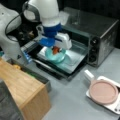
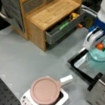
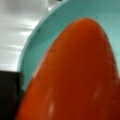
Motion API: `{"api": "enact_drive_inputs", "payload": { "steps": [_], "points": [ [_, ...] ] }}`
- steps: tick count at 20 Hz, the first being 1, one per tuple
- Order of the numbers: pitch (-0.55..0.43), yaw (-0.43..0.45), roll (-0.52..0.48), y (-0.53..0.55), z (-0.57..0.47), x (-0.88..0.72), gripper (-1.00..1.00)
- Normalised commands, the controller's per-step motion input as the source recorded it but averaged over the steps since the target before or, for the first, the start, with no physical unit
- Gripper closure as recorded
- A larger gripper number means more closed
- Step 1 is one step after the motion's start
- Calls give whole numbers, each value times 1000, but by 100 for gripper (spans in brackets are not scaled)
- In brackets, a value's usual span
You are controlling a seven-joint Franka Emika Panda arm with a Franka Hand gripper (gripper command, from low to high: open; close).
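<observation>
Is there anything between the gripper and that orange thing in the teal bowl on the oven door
Nothing visible. The gripper is right at the orange object, which sits over the teal bowl on the open toaster oven door. The wrist view shows the orange object filling the frame with the bowl behind it.

An orange object [image 3: 75,75] fills the wrist view, cut off at the bottom and right edges, its shape impossible to tell. It hides most of the teal bowl [image 3: 35,50] beneath it. In a front view, the gripper [image 1: 56,50] above that bowl has its fingertips hidden. The toaster oven [image 2: 100,93] beside the bowl is cut by a front view's right edge.
</observation>
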Motion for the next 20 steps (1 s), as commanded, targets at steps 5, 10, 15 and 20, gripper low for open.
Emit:
{"api": "enact_drive_inputs", "payload": {
  "steps": [5,10,15,20],
  "points": [
    [-119,42,187,-20,-78,-225,100],
    [-50,-36,170,-6,-94,-153,-100],
    [-73,-58,135,15,-102,-94,-100],
    [-78,-32,110,18,-95,-115,-100]
  ]
}}
